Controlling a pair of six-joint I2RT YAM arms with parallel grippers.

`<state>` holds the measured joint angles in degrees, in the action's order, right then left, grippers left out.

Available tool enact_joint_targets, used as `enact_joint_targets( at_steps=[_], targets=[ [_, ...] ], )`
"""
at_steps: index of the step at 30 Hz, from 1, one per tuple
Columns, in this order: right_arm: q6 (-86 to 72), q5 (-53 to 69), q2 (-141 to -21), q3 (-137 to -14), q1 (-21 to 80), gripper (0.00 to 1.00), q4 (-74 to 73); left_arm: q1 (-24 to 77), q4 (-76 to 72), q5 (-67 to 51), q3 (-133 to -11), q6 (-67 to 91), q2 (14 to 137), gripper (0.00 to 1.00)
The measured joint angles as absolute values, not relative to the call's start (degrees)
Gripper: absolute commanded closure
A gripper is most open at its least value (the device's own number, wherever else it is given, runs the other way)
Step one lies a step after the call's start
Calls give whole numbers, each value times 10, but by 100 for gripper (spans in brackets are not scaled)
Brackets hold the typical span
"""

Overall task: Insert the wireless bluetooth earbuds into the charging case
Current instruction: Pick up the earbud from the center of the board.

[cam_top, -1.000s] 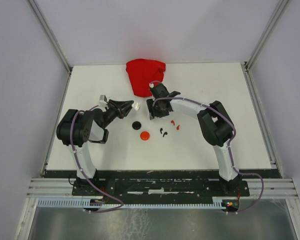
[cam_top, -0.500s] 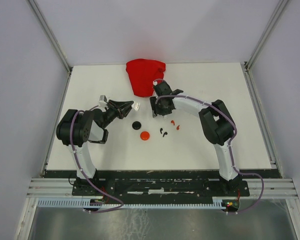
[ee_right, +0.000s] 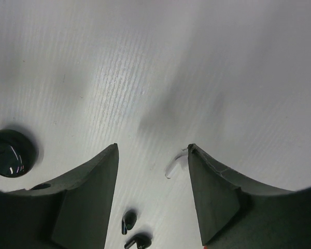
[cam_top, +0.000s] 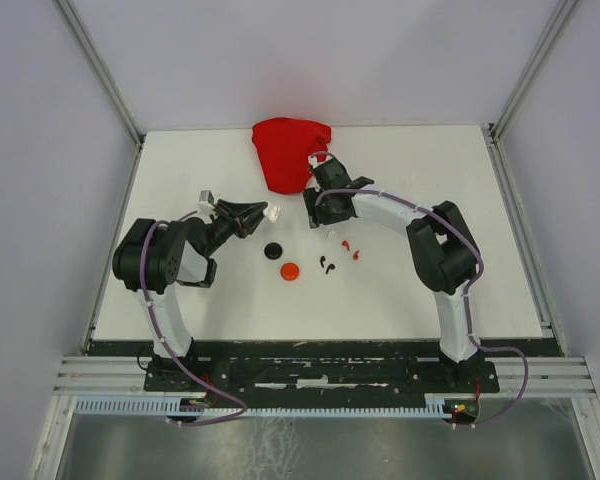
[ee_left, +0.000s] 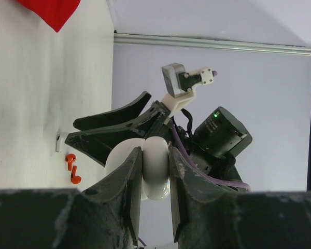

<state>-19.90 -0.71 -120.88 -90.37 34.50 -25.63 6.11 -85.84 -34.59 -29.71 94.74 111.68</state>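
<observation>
My left gripper (cam_top: 263,213) is shut on a white round case (cam_top: 274,211), held on edge above the table; in the left wrist view the case (ee_left: 155,171) sits between the fingers (ee_left: 127,192). My right gripper (cam_top: 315,210) is open and empty, low over the table to the right of the case. A white earbud (ee_right: 175,163) lies on the table by its right finger and also shows in the top view (cam_top: 332,232). Two black earbuds (cam_top: 327,265), two red earbuds (cam_top: 352,250), a black case (cam_top: 273,250) and a red case (cam_top: 290,271) lie nearer. I see no second white earbud.
A red cloth (cam_top: 290,150) lies at the back of the table, just behind my right wrist. The black case (ee_right: 8,153) and the black earbuds (ee_right: 128,220) show in the right wrist view. Side walls and rails bound the table.
My right gripper has drawn back and to the right, away from the white case and towards the red cloth. The white earbud now shows on the table. The left arm has not moved.
</observation>
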Motion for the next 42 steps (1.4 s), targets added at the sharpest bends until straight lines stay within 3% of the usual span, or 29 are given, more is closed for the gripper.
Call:
enact_joint_targets(
  at_steps=[10,42],
  targets=[
    [-234,-55,-1190,-917,345,33,-310,61,-858,-346,-296,947,1117,97],
    [-302,-10,-1201,-899,328,33,-317,61,-859,-346,-290,947,1117,97]
  ],
)
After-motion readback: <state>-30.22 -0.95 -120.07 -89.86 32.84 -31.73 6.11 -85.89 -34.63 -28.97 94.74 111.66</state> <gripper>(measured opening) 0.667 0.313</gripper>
